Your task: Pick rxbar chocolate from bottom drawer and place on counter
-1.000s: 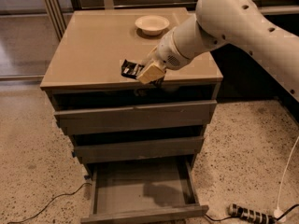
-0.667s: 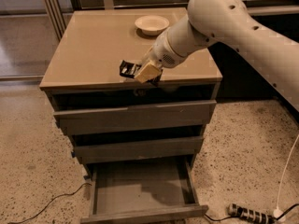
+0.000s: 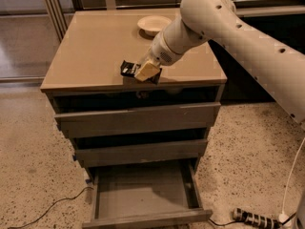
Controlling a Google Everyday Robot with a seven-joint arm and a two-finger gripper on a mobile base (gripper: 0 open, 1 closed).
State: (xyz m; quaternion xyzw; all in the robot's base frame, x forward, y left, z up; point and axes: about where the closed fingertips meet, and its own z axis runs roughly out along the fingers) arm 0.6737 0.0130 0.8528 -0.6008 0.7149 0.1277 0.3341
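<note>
**Bar over the counter's front edge, ready to set down**

At far left a thin cable (image 3: pixel 45 210) trails over the speckled floor. The counter (image 3: pixel 90 51) shows a wide bare stretch on its left half. Close to its front edge, the rxbar chocolate (image 3: pixel 127 68) juts out of the gripper (image 3: pixel 143 73) on both sides, with its long axis roughly along that edge. The gripper's tan fingers are clamped on the bar's middle. Whether the bar touches the surface or hangs just above it cannot be told.

At six o'clock from the gripper, the bottom drawer (image 3: pixel 143 197) stands pulled out and holds nothing. A cream bowl (image 3: pixel 153 24) sits at twelve o'clock, well apart. The white arm (image 3: pixel 238 37) slopes in from two o'clock, wrist angled down and leftward. A short lowering and release looks like all that remains. At far right a power strip (image 3: pixel 255 218) lies on the floor.
</note>
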